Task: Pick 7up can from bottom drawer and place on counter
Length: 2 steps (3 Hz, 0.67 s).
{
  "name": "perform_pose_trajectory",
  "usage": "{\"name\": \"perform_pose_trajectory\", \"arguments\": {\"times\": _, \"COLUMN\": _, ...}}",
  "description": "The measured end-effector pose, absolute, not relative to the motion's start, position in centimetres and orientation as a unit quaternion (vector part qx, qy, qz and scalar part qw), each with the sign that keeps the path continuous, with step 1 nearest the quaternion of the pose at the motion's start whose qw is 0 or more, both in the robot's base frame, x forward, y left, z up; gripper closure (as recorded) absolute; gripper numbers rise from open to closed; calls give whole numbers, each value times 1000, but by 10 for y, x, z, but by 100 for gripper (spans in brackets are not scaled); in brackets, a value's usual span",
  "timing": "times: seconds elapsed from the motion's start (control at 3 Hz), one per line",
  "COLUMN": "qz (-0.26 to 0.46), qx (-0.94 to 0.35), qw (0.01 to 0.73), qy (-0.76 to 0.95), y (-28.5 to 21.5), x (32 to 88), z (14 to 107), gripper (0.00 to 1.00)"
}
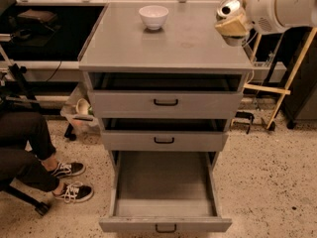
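Observation:
My gripper [231,24] hangs at the upper right, over the right rim of the counter [168,46]. Its tan fingers [233,28] are shut on the 7up can [227,7], of which mostly the silver top shows. The can is held in the air, well above the counter surface. The bottom drawer [166,185] is pulled wide open at the foot of the cabinet, and its tray shows nothing inside.
A white bowl [153,17] stands at the back middle of the counter. The top drawer [166,102] and middle drawer [164,140] are slightly open. A seated person's legs and sneakers [69,180] are at the left. A wooden frame [285,78] leans at the right.

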<state>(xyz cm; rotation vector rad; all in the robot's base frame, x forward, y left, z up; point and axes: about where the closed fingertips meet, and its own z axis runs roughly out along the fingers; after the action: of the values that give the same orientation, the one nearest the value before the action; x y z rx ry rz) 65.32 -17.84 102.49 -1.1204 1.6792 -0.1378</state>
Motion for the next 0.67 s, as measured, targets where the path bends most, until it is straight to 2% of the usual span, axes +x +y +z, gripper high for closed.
{"name": "perform_pose_trajectory", "arguments": {"times": 0.67, "qz": -75, "qx": -458, "qw": 532, "qy": 708, "y": -190, "x": 663, "z": 1029, "gripper": 100}}
